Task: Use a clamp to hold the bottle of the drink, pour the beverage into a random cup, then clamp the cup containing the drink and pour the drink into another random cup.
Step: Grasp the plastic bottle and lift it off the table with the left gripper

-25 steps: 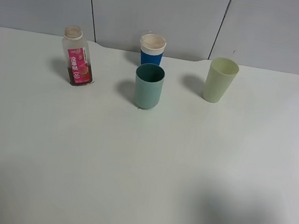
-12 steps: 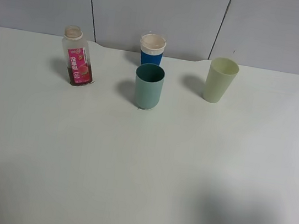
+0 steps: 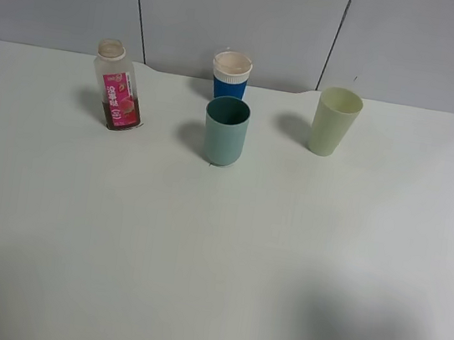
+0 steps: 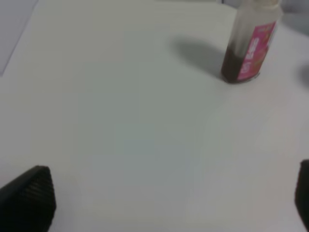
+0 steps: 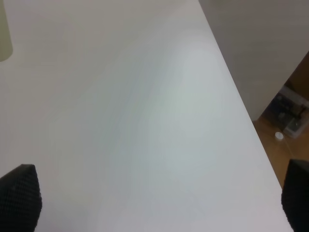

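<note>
A clear uncapped bottle (image 3: 118, 87) with a pink label and a little dark drink stands at the table's back left; it also shows in the left wrist view (image 4: 248, 46). A teal cup (image 3: 225, 130) stands at the middle back, with a blue cup with a white rim (image 3: 230, 73) behind it. A pale green cup (image 3: 334, 121) stands at the back right; its edge shows in the right wrist view (image 5: 4, 34). Neither gripper shows in the exterior view. My left gripper (image 4: 169, 203) is open and empty, well short of the bottle. My right gripper (image 5: 154, 203) is open and empty over bare table.
The white table (image 3: 215, 253) ends at a grey panelled wall (image 3: 249, 12) behind the cups. In the right wrist view the table's edge (image 5: 236, 92) drops to a wooden floor with clutter (image 5: 289, 116).
</note>
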